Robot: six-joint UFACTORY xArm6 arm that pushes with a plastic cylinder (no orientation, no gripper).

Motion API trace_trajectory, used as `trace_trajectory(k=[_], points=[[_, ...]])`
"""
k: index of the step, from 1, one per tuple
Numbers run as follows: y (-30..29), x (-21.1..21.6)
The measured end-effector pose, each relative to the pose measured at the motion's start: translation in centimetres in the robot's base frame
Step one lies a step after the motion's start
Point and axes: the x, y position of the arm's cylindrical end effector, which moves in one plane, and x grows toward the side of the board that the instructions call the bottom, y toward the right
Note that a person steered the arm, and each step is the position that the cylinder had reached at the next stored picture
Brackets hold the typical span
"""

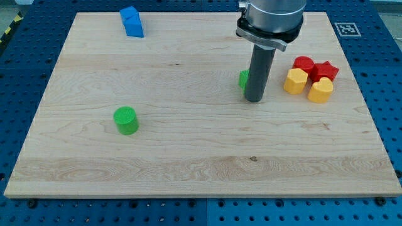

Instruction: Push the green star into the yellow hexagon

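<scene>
The green star (242, 79) is mostly hidden behind my rod; only a green sliver shows at the rod's left side, right of the board's middle. My tip (254, 99) rests on the board just in front of and touching or nearly touching that star. The yellow hexagon (295, 81) lies to the view's right of the rod, a short gap away. It sits in a tight cluster with a yellow heart-like block (320, 91), a red cylinder-like block (304, 63) and a red star (325, 70).
A green cylinder (126, 120) stands at the view's left of the board's middle. A blue block (132, 22) stands near the top edge at the left. The wooden board (188, 163) lies on a blue perforated table.
</scene>
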Motion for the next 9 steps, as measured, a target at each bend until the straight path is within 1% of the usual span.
trace_trajectory(k=[1,2,3,4,5,6,7,9], points=[[-3.7,0.0],[-6.5,-1.1],[-6.2,-4.3],[-3.5,-3.6],[-4.1,-1.8],[-4.2,-1.4],[-2.4,-2.6],[-0.1,-2.6]])
